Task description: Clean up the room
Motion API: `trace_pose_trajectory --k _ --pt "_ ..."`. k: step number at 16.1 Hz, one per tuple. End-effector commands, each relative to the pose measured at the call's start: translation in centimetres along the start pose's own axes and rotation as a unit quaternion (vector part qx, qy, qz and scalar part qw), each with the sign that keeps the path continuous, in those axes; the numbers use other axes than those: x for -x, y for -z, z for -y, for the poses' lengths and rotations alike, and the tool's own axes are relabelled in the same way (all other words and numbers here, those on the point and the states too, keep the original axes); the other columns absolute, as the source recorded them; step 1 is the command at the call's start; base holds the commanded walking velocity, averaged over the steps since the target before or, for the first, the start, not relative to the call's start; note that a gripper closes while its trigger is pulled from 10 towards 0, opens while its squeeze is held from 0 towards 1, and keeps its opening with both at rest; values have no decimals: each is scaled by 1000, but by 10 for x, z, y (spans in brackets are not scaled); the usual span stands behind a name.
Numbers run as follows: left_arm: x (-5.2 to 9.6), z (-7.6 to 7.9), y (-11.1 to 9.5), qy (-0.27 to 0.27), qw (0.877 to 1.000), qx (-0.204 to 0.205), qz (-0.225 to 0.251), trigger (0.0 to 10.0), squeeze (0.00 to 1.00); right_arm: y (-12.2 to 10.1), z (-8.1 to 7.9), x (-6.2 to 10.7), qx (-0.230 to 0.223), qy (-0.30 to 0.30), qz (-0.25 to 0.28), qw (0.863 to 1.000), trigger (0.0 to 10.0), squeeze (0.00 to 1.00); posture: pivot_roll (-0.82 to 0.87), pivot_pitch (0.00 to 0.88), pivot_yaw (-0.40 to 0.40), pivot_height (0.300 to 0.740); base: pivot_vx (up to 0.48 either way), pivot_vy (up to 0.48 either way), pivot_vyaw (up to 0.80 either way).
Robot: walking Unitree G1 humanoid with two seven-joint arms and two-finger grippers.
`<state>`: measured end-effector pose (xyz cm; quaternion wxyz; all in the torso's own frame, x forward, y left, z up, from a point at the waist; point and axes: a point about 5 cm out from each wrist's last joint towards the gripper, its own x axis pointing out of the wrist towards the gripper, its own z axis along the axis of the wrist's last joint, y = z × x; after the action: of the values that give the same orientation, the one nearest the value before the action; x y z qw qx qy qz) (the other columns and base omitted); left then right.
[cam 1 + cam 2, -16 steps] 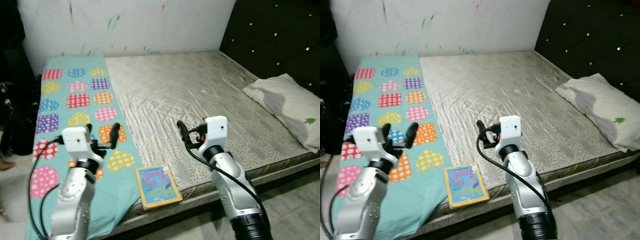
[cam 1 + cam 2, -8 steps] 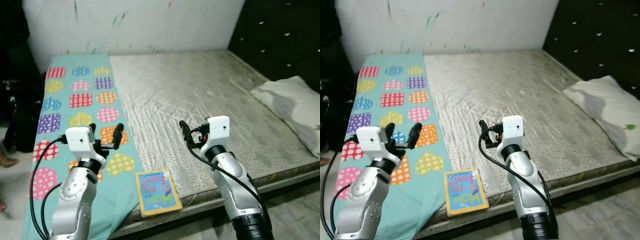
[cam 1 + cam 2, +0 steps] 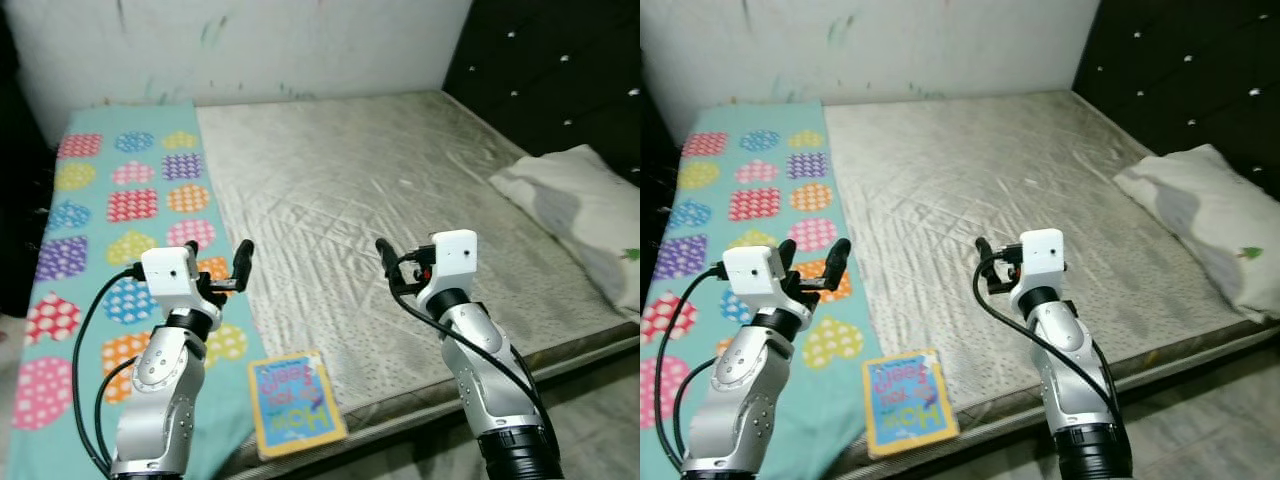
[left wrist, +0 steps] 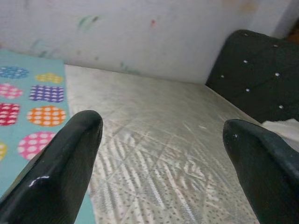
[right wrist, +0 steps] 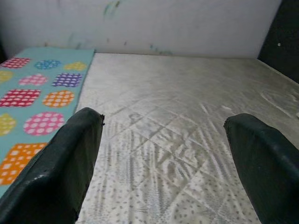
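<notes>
A children's book [image 3: 295,400] with a blue cover and yellow border lies flat at the bed's near edge, beside the teal blanket [image 3: 95,215]. My left gripper [image 3: 218,262] hovers open above the blanket, up and left of the book, holding nothing. My right gripper [image 3: 405,262] hovers open over the bare mattress [image 3: 340,190], up and right of the book, also holding nothing. Both wrist views look across the mattress toward the wall, with the left gripper [image 4: 159,154] and right gripper [image 5: 163,154] fingers wide apart.
A white pillow [image 3: 580,205] lies at the bed's right side against the dark tufted headboard [image 3: 550,70]. A white wall with paint marks [image 3: 250,45] backs the bed. Grey floor [image 3: 600,400] shows at lower right, below the bed's edge.
The whole view has shifted, so the camera moved; the book now sits lower and further left in frame. Both grippers keep the same raised, open pose.
</notes>
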<state>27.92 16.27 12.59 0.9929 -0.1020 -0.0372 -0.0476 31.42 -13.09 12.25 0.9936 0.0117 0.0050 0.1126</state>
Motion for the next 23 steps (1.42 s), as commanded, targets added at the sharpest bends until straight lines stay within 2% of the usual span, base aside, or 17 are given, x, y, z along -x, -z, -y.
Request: trace_pose_trajectory --k 1,5,6,8,12,17,20,23 --pt "3 -6 3 -13 1000 -6 -10 10000 0 -3 -6 -1 2 -10 7 1000 10000 0 -91 0 -59 740 0 0 0" --pt "3 -6 5 -23 1000 -7 -18 10000 0 -3 -6 -1 5 -13 5 1000 10000 0 -90 0 -62 740 0 0 0" --pt "5 -10 13 -31 998 -9 -48 10000 0 -1 -7 -1 9 -16 0 1000 10000 0 -90 0 -63 740 0 0 0" --pt "7 -13 19 -25 997 0 -70 10000 0 4 -8 -1 6 -20 -17 1000 10000 0 -94 0 -60 740 0 0 0" --pt "7 -13 16 -22 998 -11 -62 10000 0 10 -8 1 -5 -16 -35 999 10000 0 -75 0 -69 740 0 0 0" --pt "23 -15 25 -30 996 -17 -79 10000 0 20 -13 6 -1 -37 -64 997 10000 0 -77 0 -80 740 0 0 0" --pt "49 -30 23 -49 994 -43 -84 10000 0 30 -4 24 10 -41 -95 995 10000 0 -83 0 -79 740 0 0 0" --pt "60 -35 20 -59 993 -44 -88 10000 0 34 1 32 16 -34 -106 994 10000 0 -79 0 -83 740 0 0 0"
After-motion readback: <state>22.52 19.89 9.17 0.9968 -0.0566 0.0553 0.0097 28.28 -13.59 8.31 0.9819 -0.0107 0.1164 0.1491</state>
